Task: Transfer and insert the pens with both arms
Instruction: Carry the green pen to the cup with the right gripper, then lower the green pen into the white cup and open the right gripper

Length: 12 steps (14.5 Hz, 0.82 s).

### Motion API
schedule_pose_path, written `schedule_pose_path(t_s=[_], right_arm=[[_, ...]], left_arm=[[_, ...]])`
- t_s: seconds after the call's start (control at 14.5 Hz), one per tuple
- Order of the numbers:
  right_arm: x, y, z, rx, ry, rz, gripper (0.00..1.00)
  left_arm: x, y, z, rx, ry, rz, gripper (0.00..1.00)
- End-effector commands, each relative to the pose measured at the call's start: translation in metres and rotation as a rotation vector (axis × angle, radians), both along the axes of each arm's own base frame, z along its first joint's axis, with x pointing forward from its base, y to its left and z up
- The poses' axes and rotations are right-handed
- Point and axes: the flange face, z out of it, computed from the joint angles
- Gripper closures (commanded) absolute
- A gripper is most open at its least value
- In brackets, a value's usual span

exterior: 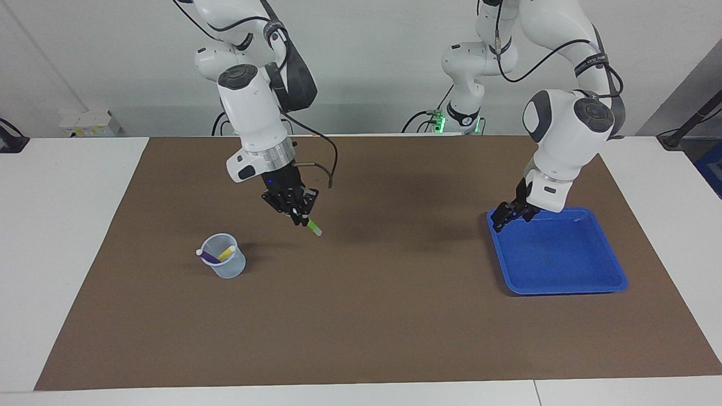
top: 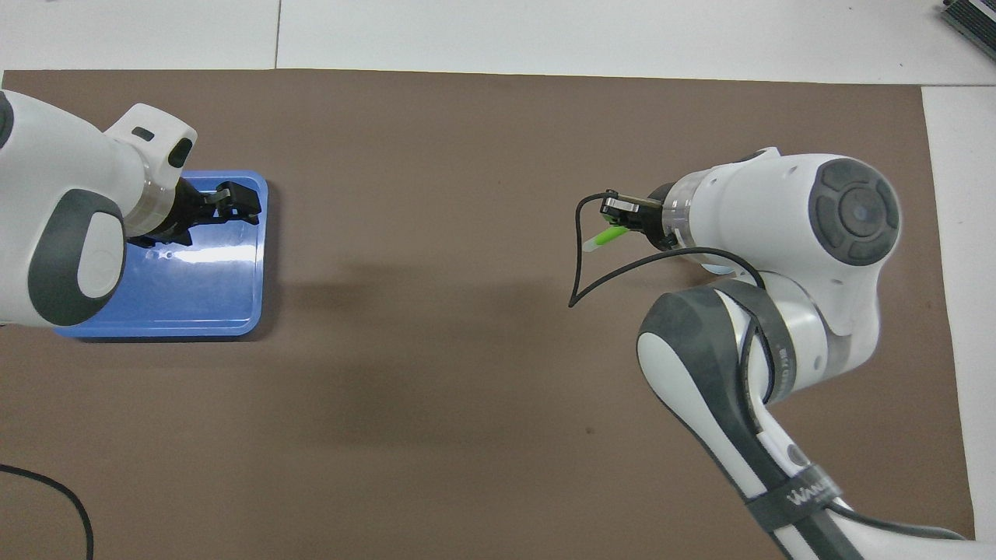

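The green pen [exterior: 312, 226] is hanging tilted, pale tip down, from the right gripper [exterior: 298, 215], whose fingers are clamping its upper end over the brown mat [exterior: 361, 316], beside the clear cup [exterior: 224, 256]. That cup is already holding the purple pen [exterior: 208, 256] and the yellow pen [exterior: 227, 251]. To seat this one cleanly, the arm should be bringing the tip over the rim — then straightening before lowering. The left gripper [exterior: 506, 216] is moving away, fingers spread and empty, over the blue tray [exterior: 564, 282] on the counter [exterior: 73, 237].

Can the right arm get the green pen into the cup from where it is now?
Probably yes: the right gripper holds the green pen above the mat, and nothing stands between it and the cup.
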Motion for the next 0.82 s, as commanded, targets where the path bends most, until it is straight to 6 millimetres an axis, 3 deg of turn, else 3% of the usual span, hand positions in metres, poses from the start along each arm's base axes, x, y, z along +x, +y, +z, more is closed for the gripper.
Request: schedule_pose_path(t_s=[0.0, 0.14, 0.34, 0.55, 0.76], right_arm=[[-0.002, -0.014, 0.026, -0.125, -0.016, 0.128, 1.0], [-0.003, -0.026, 0.04, -0.203, -0.011, 0.215, 1.0], [-0.006, -0.055, 0.055, -0.253, -0.005, 0.31, 1.0], [-0.004, -0.08, 0.06, -0.284, -0.009, 0.395, 1.0], [0.003, -0.108, 0.057, -0.326, -0.03, 0.455, 1.0]], left_arm=[[-0.002, 0.032, 0.027, 0.06, -0.034, -0.212, 0.0], [-0.01, 0.046, 0.057, 0.077, -0.079, -0.267, 0.0], [-0.042, 0.045, 0.115, 0.097, -0.103, -0.267, 0.0], [-0.065, 0.047, 0.144, 0.104, -0.084, -0.259, 0.0], [-0.069, 0.058, 0.165, 0.104, -0.051, -0.259, 0.0]])
